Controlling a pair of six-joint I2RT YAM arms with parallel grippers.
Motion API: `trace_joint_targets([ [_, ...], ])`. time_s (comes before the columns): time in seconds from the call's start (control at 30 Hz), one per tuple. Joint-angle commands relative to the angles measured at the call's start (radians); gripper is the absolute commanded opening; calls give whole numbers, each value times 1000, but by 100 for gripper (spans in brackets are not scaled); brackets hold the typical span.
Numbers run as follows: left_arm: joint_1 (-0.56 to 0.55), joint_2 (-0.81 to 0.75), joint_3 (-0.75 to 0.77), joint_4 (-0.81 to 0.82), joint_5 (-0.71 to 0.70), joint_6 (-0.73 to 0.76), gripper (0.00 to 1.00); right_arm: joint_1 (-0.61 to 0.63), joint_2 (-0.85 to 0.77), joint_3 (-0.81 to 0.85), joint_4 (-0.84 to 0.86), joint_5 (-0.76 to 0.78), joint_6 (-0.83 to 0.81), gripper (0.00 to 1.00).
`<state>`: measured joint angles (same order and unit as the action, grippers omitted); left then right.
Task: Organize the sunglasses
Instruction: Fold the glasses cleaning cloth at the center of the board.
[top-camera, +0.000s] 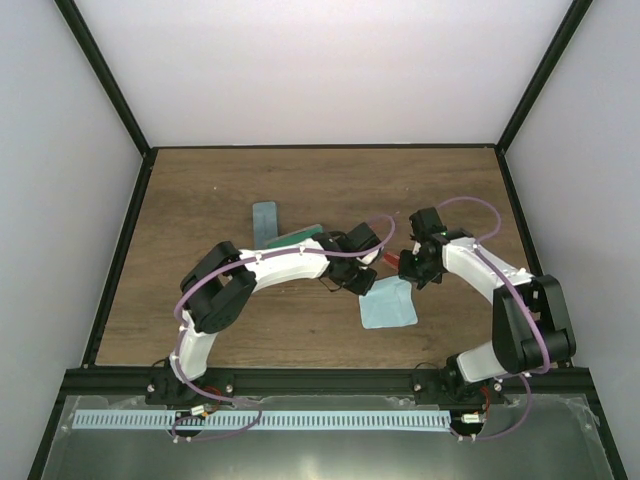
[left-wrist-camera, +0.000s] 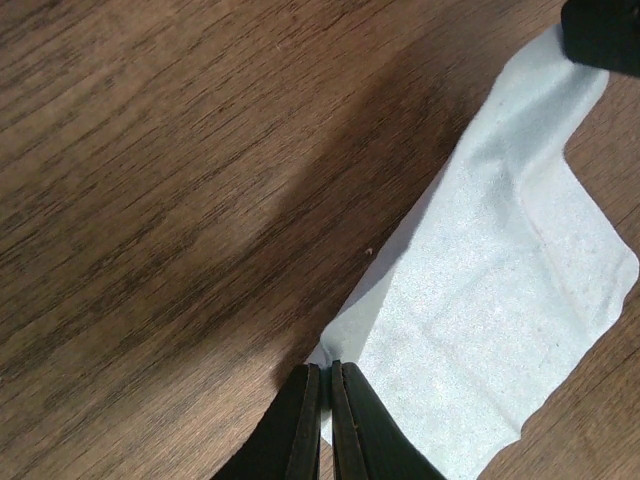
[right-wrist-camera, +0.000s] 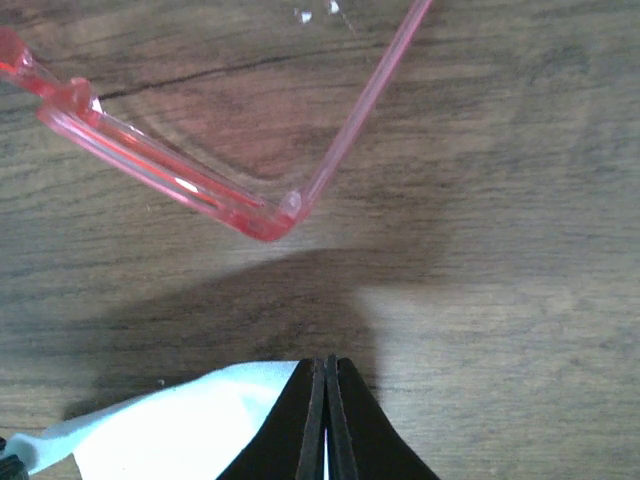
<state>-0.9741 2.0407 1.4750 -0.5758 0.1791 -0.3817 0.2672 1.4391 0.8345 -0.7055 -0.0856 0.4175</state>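
The sunglasses (right-wrist-camera: 160, 172) are red and thin-framed. They lie open on the wood just ahead of my right gripper (right-wrist-camera: 326, 362), with one slender arm (right-wrist-camera: 362, 105) running up and away. In the top view only a red bit of the sunglasses (top-camera: 388, 258) shows between the two wrists. A light-blue cloth (left-wrist-camera: 500, 300) lies on the table with its far edge held up. My left gripper (left-wrist-camera: 328, 368) is shut on its far left corner. The right gripper is shut on another corner of the cloth (right-wrist-camera: 180, 420), and a sliver of it shows between the pads.
A blue oblong case (top-camera: 265, 221) lies at mid-table left of centre. A second, green-edged case (top-camera: 297, 239) is partly under my left arm. The cloth (top-camera: 388, 306) spreads toward the near side between the arms. Black frame posts and white walls border the wooden table (top-camera: 200, 200).
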Motion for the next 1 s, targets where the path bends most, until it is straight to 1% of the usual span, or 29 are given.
trace_joint_targets([
  [0.0, -4, -49, -9, -11, 0, 3, 4, 9, 27, 56, 17, 34, -20, 1],
  [0.2, -6, -62, -17, -13, 6, 3, 4, 10, 15, 77, 0, 28, -25, 1],
  [0.47, -6, -36, 30, -30, 44, 15, 4, 10, -10, 32, -20, 11, -19, 2],
  [0.97, -31, -38, 1, -40, 91, 33, 4, 22, -54, -12, -44, -7, -6, 2],
])
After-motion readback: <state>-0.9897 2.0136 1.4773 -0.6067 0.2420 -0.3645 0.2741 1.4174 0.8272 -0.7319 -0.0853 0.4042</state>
